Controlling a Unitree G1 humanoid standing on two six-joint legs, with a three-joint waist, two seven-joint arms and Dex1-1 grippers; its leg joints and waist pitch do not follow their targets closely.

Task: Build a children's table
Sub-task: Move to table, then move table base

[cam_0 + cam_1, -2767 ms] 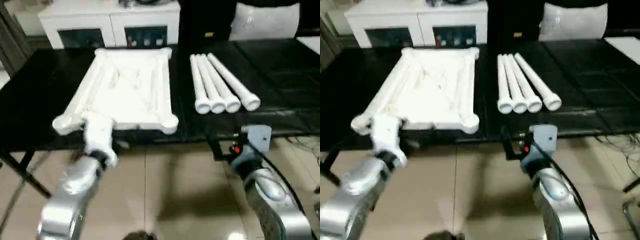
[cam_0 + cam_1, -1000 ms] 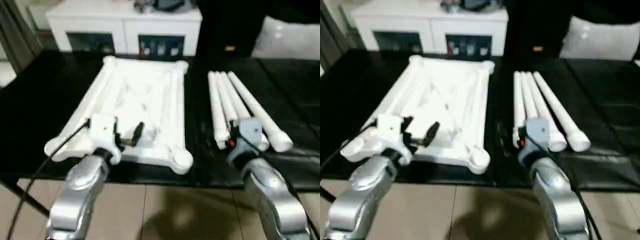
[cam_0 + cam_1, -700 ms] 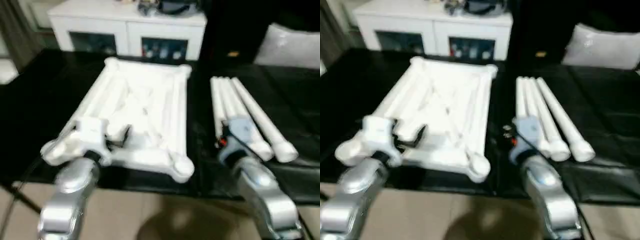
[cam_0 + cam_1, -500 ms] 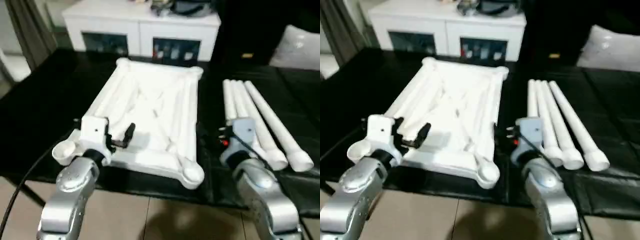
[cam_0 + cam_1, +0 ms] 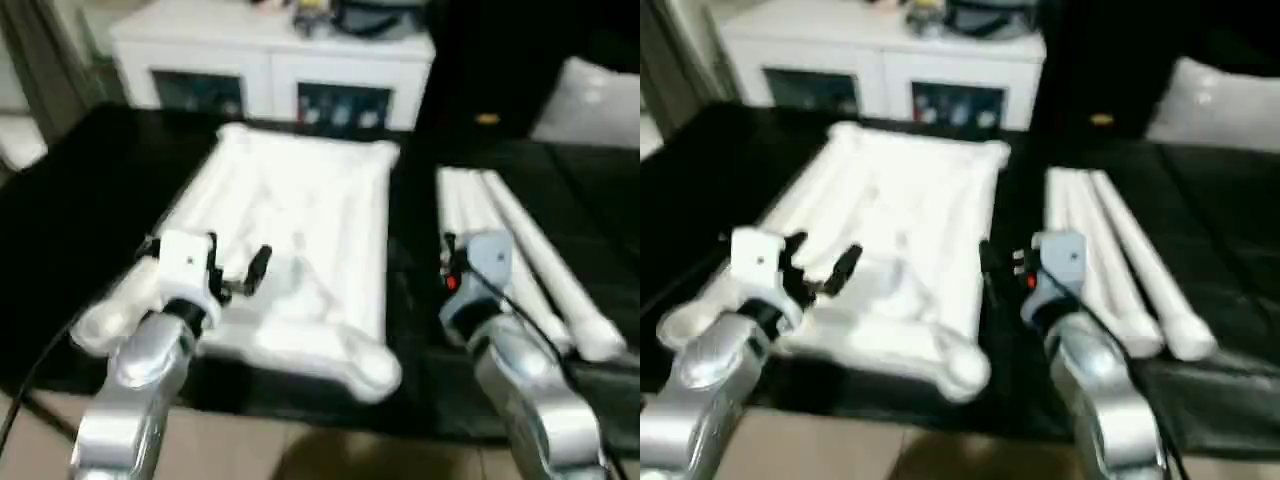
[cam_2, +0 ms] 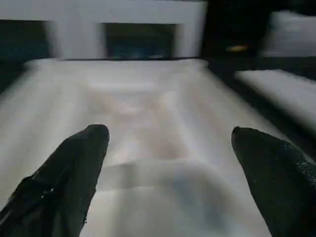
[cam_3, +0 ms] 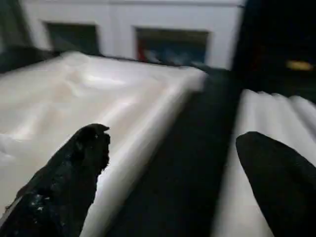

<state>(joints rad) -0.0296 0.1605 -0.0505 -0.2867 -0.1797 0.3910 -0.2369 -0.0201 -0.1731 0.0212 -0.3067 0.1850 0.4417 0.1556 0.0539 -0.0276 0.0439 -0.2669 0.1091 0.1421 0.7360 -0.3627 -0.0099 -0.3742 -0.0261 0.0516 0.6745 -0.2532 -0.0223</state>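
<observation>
While nothing is assembled yet, I am judging that the work is only at its beginning. I am seeing the tabletop (image 5: 300, 250) lying on the black counter (image 5: 70, 210) with its ribbed underside facing up, and its near corner socket (image 5: 375, 368) is standing empty. The four legs (image 5: 525, 255) are lying side by side just to the right of it, all loose. My left pincer (image 6: 168, 173) is hovering spread wide over the near part of the tabletop, gripping nothing. My right pincer (image 7: 170, 175) is also spread wide and empty, pointing at the dark gap between tabletop and legs. All four legs are waiting to be fitted.
</observation>
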